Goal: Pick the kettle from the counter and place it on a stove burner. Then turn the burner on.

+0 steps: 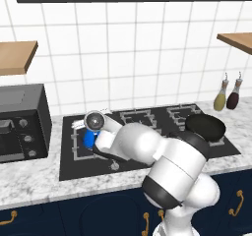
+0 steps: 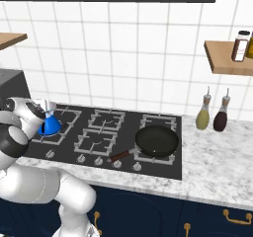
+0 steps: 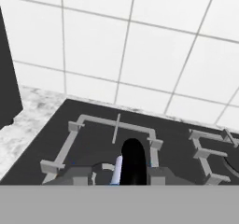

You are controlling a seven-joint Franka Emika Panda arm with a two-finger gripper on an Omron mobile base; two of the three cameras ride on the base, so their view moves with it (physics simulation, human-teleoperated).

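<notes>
Blue kettle (image 2: 49, 126) sits on stove burner (image 2: 57, 125).

The stove (image 2: 163, 169) is bare across its middle grates. A frying pan (image 2: 157, 140) blocks the right-hand grate, the kettle (image 2: 50, 125) sits on the far-left burner (image 2: 60, 125), and a microwave (image 1: 22, 122) walls off the tabletop (image 2: 222, 157) left of it.

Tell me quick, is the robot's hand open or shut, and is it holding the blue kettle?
Gripper: right above the kettle on the stove burner; whether its jaws are open or gripping the handle cannot be told.
</notes>
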